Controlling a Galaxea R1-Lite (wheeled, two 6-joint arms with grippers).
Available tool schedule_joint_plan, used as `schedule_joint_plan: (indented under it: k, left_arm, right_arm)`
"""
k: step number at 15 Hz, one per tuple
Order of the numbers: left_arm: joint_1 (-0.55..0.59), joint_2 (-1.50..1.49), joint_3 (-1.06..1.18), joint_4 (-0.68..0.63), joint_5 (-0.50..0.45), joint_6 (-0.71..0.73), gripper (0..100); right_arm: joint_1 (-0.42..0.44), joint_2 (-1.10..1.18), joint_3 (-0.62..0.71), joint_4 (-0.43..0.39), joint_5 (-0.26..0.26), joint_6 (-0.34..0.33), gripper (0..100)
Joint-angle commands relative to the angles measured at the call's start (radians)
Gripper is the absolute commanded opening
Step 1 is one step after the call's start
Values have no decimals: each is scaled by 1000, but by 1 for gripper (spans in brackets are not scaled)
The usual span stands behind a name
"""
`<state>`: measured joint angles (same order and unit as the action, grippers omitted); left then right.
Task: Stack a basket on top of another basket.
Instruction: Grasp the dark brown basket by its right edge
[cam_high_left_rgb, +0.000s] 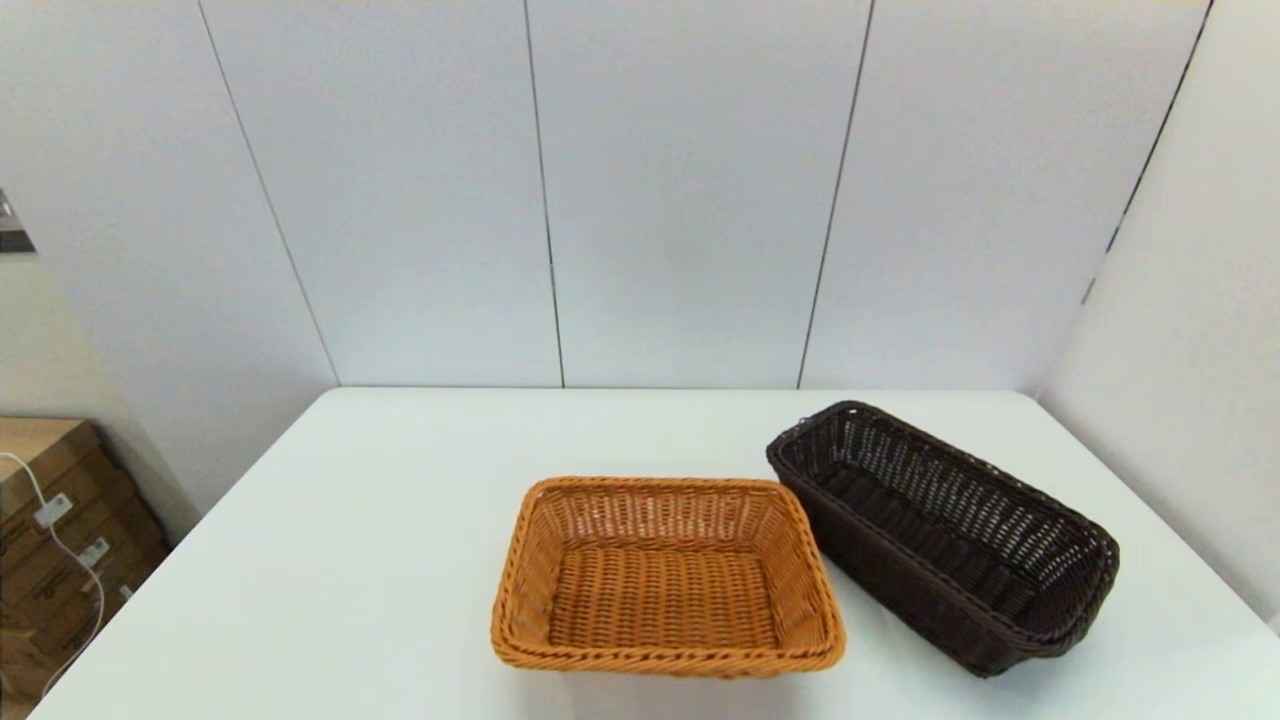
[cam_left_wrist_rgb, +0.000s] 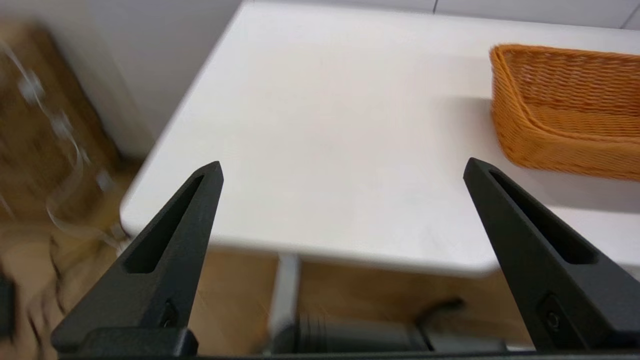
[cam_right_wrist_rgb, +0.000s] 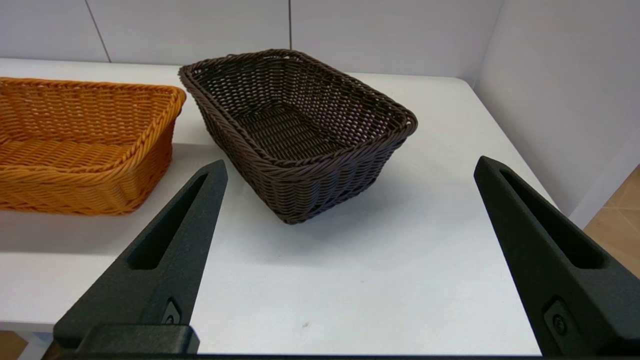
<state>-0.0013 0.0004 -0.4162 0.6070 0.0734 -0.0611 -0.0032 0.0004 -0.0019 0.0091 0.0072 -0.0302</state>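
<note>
Our right gripper (cam_right_wrist_rgb: 350, 167) hangs with its two long black fingers spread wide and holding nothing, just short of the near edge of the white table (cam_right_wrist_rgb: 400, 270). Between those fingers, in the upper middle of the right wrist frame, we see the dark brown rectangular woven wicker basket (cam_right_wrist_rgb: 295, 135), resting on the table, turned at an angle. At that frame's left edge sits the orange-tan rectangular woven wicker basket (cam_right_wrist_rgb: 80, 145), just beside the dark one.

Our left gripper (cam_left_wrist_rgb: 342, 167) is likewise spread wide and empty, held near the table's near corner, with the orange-tan basket at the upper right of its frame.

In the head view neither arm shows. The orange-tan basket sits lower centre, the dark brown basket at lower right. Cardboard boxes (cam_high_left_rgb: 60, 540) stand at lower left.
</note>
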Motion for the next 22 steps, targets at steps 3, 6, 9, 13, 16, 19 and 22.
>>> schedule_joint_plan:
  k: [3, 6, 9, 13, 16, 19, 22]
  left_arm:
    - [0, 0, 356, -513, -7, 162, 100]
    - [0, 0, 385, -547, -75, 162, 100]
    - [0, 0, 421, -589, -106, 210, 100]
    - [0, 0, 421, -590, -98, 162, 100]
    - [0, 0, 421, -590, -98, 158, 100]
    - [0, 0, 421, -590, -96, 159, 100]
    - [0, 0, 421, -590, -98, 158, 100]
  right_arm:
    - [0, 0, -1, 3, 0, -2, 100]
    - [0, 0, 2, -6, 2, -4, 100]
    - [0, 0, 2, -6, 5, -10, 100]
    - [0, 0, -12, 25, -1, -17, 100]
    - [-1, 1, -70, 123, -6, -22, 100]
    - [-1, 130, -251, 227, 0, -16, 100]
    - [-32, 429, -455, 250, -6, -5, 100]
